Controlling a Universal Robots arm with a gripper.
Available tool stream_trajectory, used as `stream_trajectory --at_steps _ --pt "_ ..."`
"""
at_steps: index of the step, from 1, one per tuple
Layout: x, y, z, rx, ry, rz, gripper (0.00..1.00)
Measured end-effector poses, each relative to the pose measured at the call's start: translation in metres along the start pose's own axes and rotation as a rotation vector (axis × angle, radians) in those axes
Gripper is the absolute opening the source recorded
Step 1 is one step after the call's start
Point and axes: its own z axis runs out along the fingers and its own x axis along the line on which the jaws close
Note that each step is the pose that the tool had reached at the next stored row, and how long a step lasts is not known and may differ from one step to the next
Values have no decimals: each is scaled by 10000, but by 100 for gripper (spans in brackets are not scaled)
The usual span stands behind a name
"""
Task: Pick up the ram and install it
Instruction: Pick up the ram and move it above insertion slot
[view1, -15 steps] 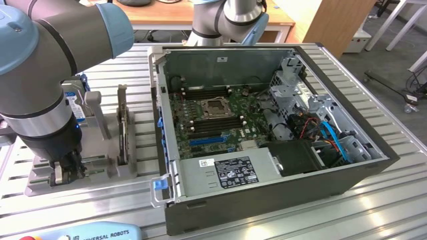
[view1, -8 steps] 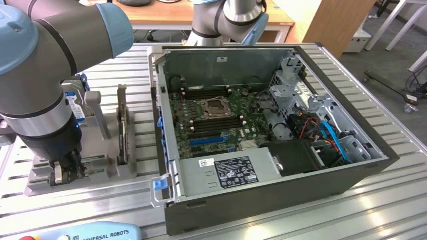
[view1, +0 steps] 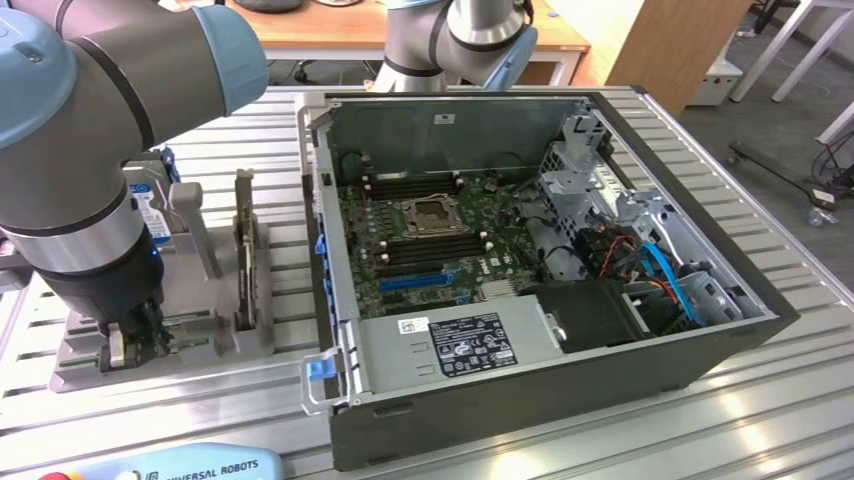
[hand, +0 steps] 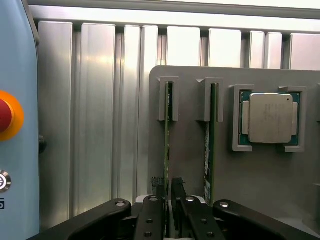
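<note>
Gripper (hand: 168, 183) low over the grey tray (hand: 190, 160), fingers (hand: 158, 191) either side of the ram (hand: 167, 135), stick standing on edge in the slot nearest the tray's edge, second stick (hand: 210, 130) and processor (hand: 270, 118) alongside.

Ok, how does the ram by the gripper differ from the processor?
The ram stands on edge in a slot, long, thin and green; the processor lies flat, square and silver. The gripper is at the ram; the processor sits apart from it. Both rest in the grey holder.
</note>
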Motion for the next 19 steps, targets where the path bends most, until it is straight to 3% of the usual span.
stream_trajectory --at_steps 16,19 --pt "6 1 -1 -1 1 1 20" --pt "6 0 -1 -1 1 0 12"
